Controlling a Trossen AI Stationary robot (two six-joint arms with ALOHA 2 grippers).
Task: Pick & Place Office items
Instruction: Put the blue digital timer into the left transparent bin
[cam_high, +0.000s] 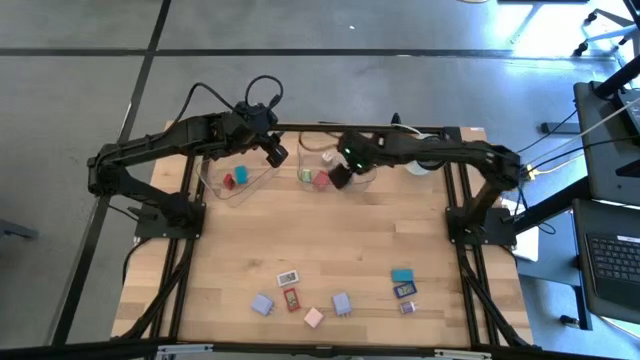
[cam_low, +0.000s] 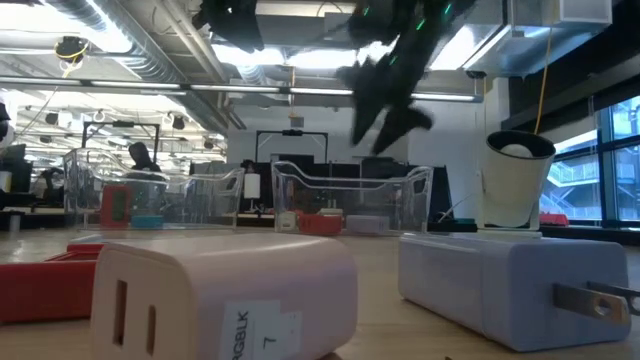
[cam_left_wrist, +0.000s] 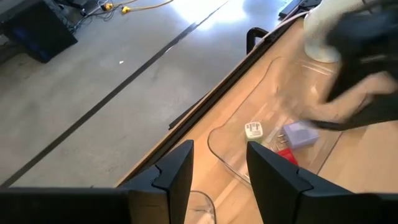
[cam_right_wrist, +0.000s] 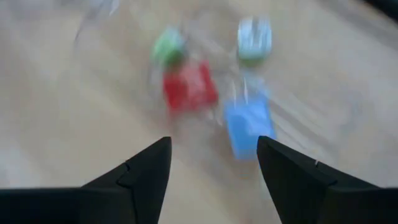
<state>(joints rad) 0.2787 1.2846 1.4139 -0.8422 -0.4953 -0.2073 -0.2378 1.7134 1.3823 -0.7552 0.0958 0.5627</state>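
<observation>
Several small office items lie near the table's front edge, among them a pink block (cam_high: 313, 317), a lavender block (cam_high: 341, 303) and a teal one (cam_high: 402, 275). At the far side, a red (cam_high: 228, 181) and a teal block (cam_high: 241, 175) lie in the left clear tray (cam_high: 212, 188). Green (cam_right_wrist: 168, 45), red (cam_right_wrist: 189, 87), blue (cam_right_wrist: 247, 127) and white (cam_right_wrist: 254, 34) blocks lie in the right clear tray (cam_high: 362, 188). My right gripper (cam_right_wrist: 214, 155) hangs open above that tray, holding nothing. My left gripper (cam_left_wrist: 221, 168) is raised between the trays, open and empty.
A round white object (cam_high: 425, 163) stands at the far right of the table, beside the right tray. The wooden middle of the table (cam_high: 320, 235) lies between the trays and the items near the front edge. Both arms reach in from the left and right sides.
</observation>
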